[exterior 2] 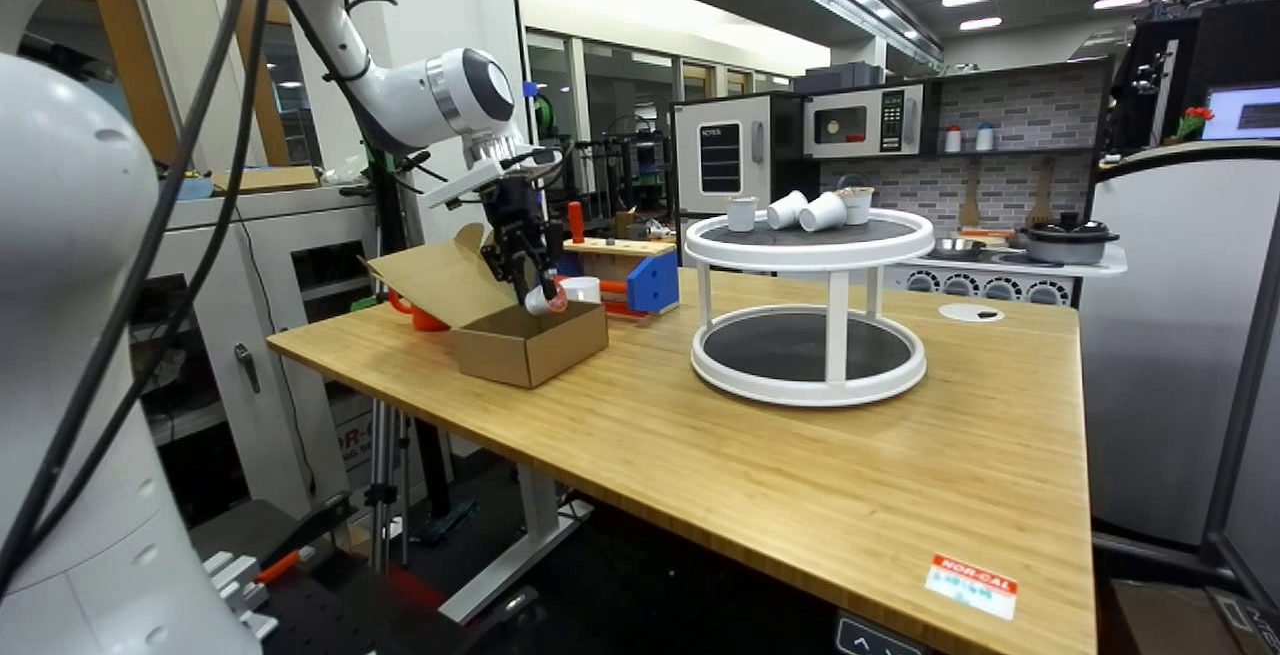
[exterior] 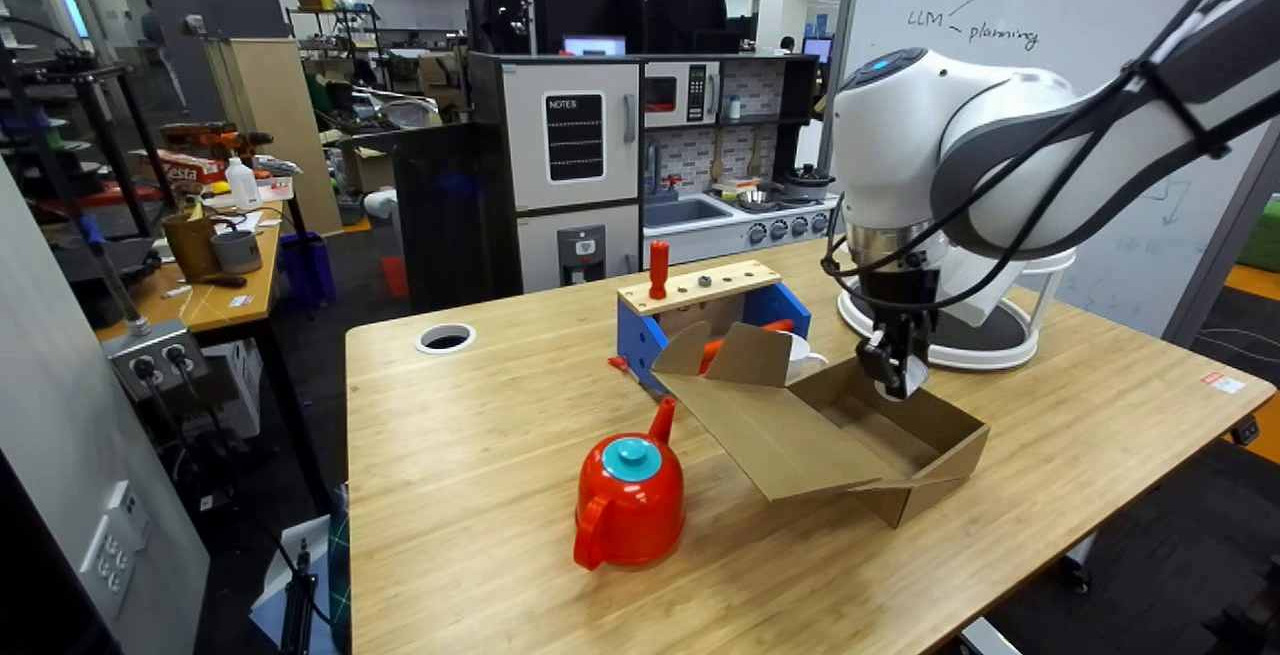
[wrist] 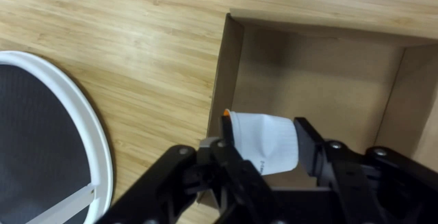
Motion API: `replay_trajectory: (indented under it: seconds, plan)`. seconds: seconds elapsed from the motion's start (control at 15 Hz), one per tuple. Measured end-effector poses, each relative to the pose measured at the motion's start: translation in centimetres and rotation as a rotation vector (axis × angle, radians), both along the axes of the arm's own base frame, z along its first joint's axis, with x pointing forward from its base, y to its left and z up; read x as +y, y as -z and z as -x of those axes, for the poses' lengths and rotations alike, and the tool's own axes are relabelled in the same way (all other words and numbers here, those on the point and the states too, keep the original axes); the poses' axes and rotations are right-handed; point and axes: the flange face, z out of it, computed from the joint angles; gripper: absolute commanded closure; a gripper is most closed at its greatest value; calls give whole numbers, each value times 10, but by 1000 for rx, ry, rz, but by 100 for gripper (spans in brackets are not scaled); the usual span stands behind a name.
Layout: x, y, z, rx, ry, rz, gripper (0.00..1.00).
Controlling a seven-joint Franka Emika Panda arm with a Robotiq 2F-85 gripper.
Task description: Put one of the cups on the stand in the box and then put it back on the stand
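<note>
My gripper [wrist: 262,131] is shut on a white cup [wrist: 270,142]. The cup lies sideways between the fingers, rim at one finger and base at the other, its side dented. In both exterior views the gripper [exterior: 893,365] [exterior 2: 533,280] points down over the open cardboard box [exterior: 945,445] [exterior 2: 530,355]. The held cup [exterior 2: 540,301] is at about rim height. The box floor [wrist: 328,90] shows bare in the wrist view. The white stand [exterior 2: 810,257] carries several white cups [exterior 2: 823,212] on its upper tier. Its edge [wrist: 99,142] shows left in the wrist view.
A red teapot [exterior: 632,505] with a blue lid stands in front of the box's raised flap [exterior: 780,435]. A blue and wooden rack [exterior: 700,287] [exterior 2: 655,281] and a white mug [exterior: 800,355] [exterior 2: 580,288] are behind the box. All stand on the wooden table [exterior 2: 800,465].
</note>
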Motion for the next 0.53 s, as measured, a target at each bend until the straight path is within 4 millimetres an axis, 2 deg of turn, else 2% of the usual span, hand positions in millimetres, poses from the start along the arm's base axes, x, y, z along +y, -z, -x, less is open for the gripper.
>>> replay_trajectory:
  seconds: [0.13, 0.27, 0.4, 0.53]
  plan:
    - [5, -25, 10, -48, -16, 9, 78]
    - [-2, -47, 17, -108, 0, 37, 78]
    - [-30, -60, 15, -192, 60, 115, 78]
    - [-71, -67, 8, -262, 140, 195, 78]
